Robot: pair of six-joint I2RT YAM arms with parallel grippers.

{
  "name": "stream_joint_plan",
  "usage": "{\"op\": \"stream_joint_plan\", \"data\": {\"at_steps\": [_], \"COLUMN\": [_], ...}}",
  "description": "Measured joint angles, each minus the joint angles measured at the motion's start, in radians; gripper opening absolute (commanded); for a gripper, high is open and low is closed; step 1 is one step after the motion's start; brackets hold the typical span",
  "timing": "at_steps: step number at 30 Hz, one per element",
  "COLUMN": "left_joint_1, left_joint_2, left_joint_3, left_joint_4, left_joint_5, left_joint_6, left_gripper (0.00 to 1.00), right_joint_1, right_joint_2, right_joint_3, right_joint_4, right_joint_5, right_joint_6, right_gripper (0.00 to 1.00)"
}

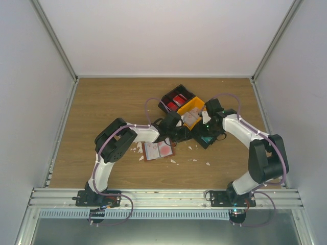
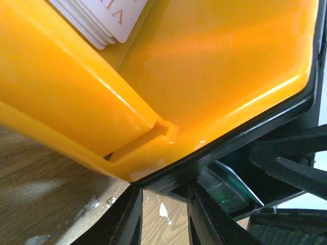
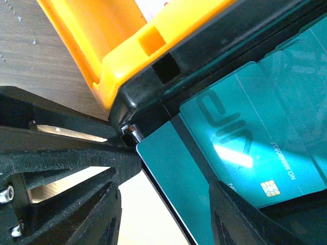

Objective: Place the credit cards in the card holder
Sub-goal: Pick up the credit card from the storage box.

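Spread black fingers of the right gripper fill the right wrist view, gripping nothing. A teal credit card lies between them, with a pale gap between one finger and the card's edge, while the other finger overlaps its near part. That card lies partly under another teal one in the black end compartment of the bin tray. Next along, the orange middle compartment holds a stack of whitish credit cards, and the far black compartment holds red credit cards. On the left gripper the jaws stand narrowly apart with their tips against the tray's rim where orange meets black; whether they pinch it I cannot tell. Outside the tray, the card holder lies open on the wooden table, just beside the left forearm, near the left gripper and well apart from the right one. Small white scraps are scattered around it.
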Motion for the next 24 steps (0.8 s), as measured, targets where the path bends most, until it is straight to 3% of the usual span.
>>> {"op": "stream_joint_plan", "data": {"at_steps": [5, 10, 24], "left_joint_1": [0.005, 0.014, 0.02], "left_joint_2": [-0.025, -0.05, -0.061], "left_joint_3": [-0.027, -0.048, -0.055], "left_joint_4": [-0.006, -0.024, -0.035], "left_joint_5": [-0.036, -0.058, -0.065], "left_joint_6": [0.0, 0.005, 0.018], "left_gripper": [0.27, 0.27, 0.27], "right_joint_1": [0.029, 0.056, 0.064], "right_joint_2": [0.046, 0.068, 0.022], "right_joint_3": [0.0, 0.0, 0.002], "right_joint_4": [0.001, 0.005, -0.009], "right_joint_5": [0.01, 0.021, 0.076], "right_joint_6": [-0.027, -0.036, -0.029], "right_gripper": [0.47, 0.29, 0.04]}}
